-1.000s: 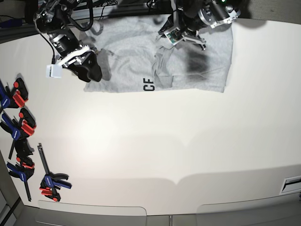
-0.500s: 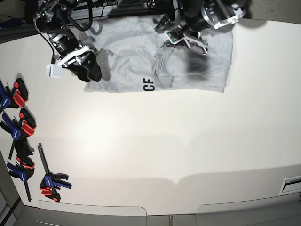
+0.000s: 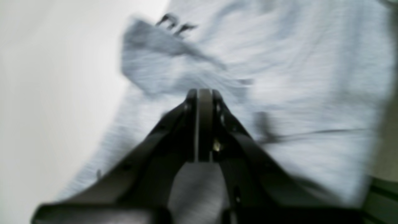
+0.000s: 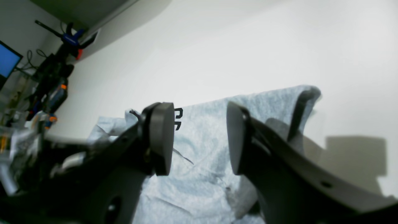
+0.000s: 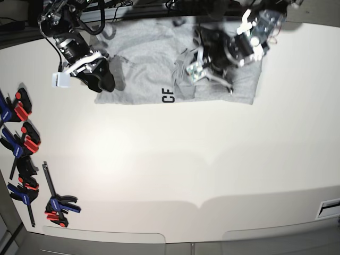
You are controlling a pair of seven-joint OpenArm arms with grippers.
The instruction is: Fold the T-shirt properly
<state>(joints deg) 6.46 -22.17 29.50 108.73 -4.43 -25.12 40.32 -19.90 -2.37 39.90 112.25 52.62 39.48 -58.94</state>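
The light grey T-shirt (image 5: 143,58) lies spread at the far edge of the white table (image 5: 175,159). A flap is folded over near its middle, and black letters "CF" (image 5: 168,96) show at the near hem. My left gripper (image 5: 215,74) hangs over the shirt's right half. In the blurred left wrist view it (image 3: 199,93) is shut well above the cloth (image 3: 311,77), with no fabric visible between the jaws. My right gripper (image 5: 103,79) is over the shirt's near-left corner. In the right wrist view it (image 4: 199,137) is open and empty above the cloth (image 4: 202,174).
Several blue, red and black clamps (image 5: 21,143) lie along the table's left edge, with another (image 5: 59,206) near the front left. A white tag (image 5: 59,79) hangs by my right arm. Clamps and a screen (image 4: 6,60) stand beyond the table in the right wrist view.
My left arm has moved from the shirt's far edge down over its right half, staying shut. The right arm and the shirt's outline have hardly changed.
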